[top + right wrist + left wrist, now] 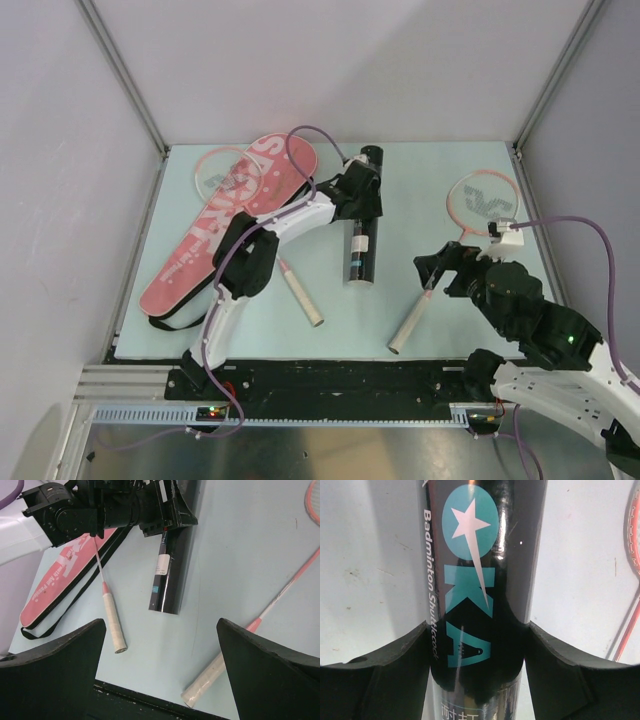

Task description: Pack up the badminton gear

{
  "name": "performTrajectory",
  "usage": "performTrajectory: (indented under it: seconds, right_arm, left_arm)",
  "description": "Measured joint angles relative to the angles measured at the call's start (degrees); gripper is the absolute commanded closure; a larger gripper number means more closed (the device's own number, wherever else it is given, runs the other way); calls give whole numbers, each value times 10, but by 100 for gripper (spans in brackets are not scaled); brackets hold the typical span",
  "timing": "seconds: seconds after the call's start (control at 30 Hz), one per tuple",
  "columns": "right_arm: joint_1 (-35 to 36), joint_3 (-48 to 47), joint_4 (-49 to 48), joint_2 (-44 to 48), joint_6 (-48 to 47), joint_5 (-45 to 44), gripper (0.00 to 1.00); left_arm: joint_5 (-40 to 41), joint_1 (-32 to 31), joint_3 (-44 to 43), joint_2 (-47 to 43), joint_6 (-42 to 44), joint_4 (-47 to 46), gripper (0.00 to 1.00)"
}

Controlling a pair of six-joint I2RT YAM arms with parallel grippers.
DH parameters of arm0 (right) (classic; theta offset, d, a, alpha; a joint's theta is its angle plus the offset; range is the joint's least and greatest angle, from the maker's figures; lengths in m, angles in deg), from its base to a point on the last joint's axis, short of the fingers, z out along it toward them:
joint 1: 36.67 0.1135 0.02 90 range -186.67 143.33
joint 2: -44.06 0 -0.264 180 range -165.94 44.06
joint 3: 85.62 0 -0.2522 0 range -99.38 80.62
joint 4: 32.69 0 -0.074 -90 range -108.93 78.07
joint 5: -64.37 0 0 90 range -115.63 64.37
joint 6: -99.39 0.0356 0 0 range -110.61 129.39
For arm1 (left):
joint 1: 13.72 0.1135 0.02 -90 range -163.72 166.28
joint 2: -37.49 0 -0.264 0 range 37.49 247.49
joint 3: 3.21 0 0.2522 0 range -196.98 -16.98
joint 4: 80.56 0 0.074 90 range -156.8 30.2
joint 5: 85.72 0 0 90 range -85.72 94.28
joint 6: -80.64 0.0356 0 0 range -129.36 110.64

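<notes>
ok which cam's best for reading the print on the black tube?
Left wrist: the black tube fills the frame, lettering legible. Top external shows most of its length, print tiny. Right wrist shows its near end and a small label; the left gripper hides the middle.

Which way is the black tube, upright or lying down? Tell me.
Lying down. The black tube lies lengthwise on the table, with the left gripper opening around it.
</notes>
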Motion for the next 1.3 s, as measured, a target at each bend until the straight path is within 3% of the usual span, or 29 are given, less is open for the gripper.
performTrajectory:
  seconds: [0.27, 0.37, 0.67, 1.0, 1.13, 1.3]
  right_arm:
    - [-2, 0, -15, -34, -2, 14, 0]
    - [-2, 0, -25, -60, -1, 23, 1]
    - [-3, 17, -122, -172, -17, 92, 7]
    - [-4, 50, -303, -390, -54, 248, 39]
    - [8, 48, -381, -502, -59, 296, 37]
    - [38, 17, -409, -617, -75, 310, 36]
  left_arm:
    - [-26, 16, 3, -6, 38, -4, 7]
    - [-27, 19, 29, -38, 56, -6, 4]
    - [1, 47, 181, -251, 119, -6, 6]
    - [123, 99, 377, -548, 197, 77, 7]
    - [148, 108, 457, -669, 189, 102, 8]
    - [139, 152, 529, -764, 130, 114, 14]
